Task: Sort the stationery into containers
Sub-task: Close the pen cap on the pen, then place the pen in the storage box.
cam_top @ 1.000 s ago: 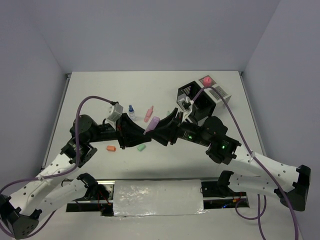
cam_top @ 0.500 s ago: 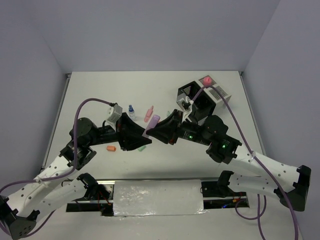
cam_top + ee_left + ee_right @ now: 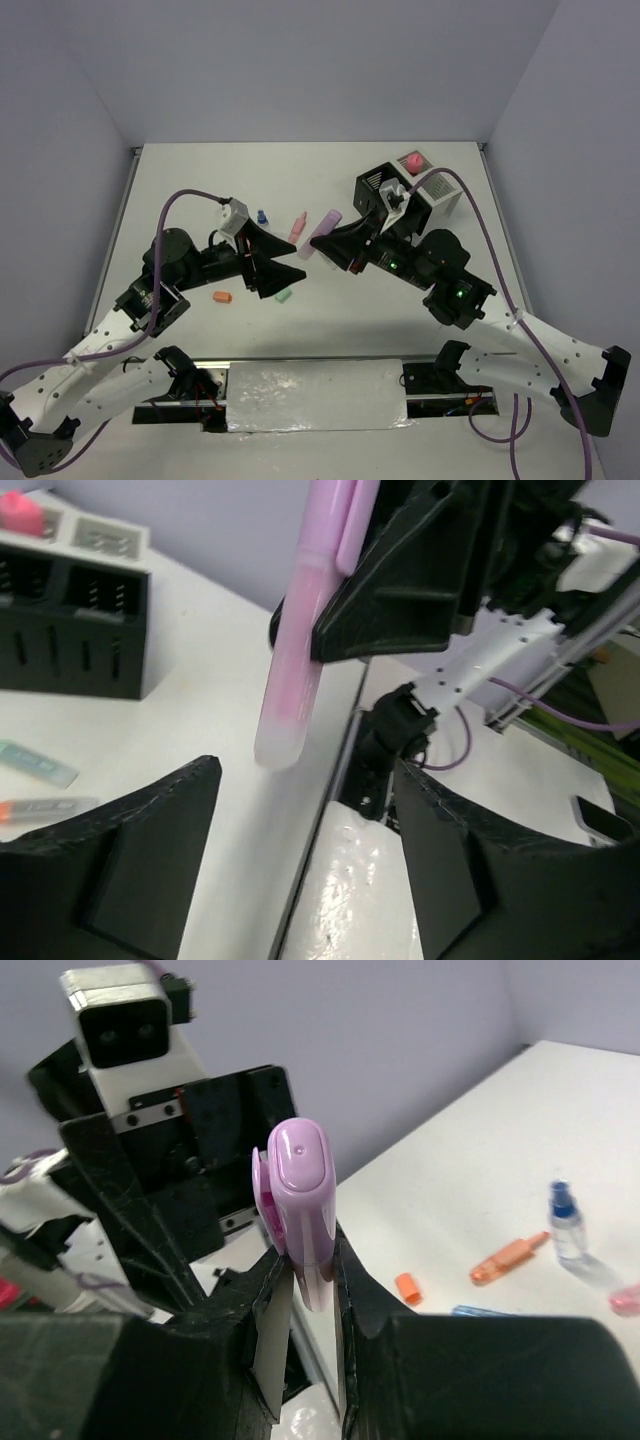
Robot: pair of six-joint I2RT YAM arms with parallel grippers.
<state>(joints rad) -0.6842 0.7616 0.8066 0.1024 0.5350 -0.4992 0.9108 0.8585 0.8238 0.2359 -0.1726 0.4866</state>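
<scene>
A purple highlighter (image 3: 329, 219) hangs above the table's middle, with my right gripper (image 3: 318, 240) shut on it. In the right wrist view the highlighter (image 3: 301, 1205) stands pinched between both fingers. My left gripper (image 3: 300, 262) is open just left of it, nothing between its fingers (image 3: 112, 865). The left wrist view shows the highlighter (image 3: 298, 640) beyond its jaws, apart from them. The black container (image 3: 374, 183) and the white container (image 3: 447, 202) stand at the back right. A pink item (image 3: 410, 160) sits in the white one.
Loose on the table lie a blue-capped bottle (image 3: 262, 216), a pink highlighter (image 3: 298, 227), an orange piece (image 3: 222, 297) and a green piece (image 3: 283, 295). The right wrist view also shows an orange highlighter (image 3: 510, 1257). A shiny white strip (image 3: 315, 394) lies along the near edge.
My left gripper opened and let go of the purple highlighter. My right gripper shut on it and carried it to the back right, towards the containers.
</scene>
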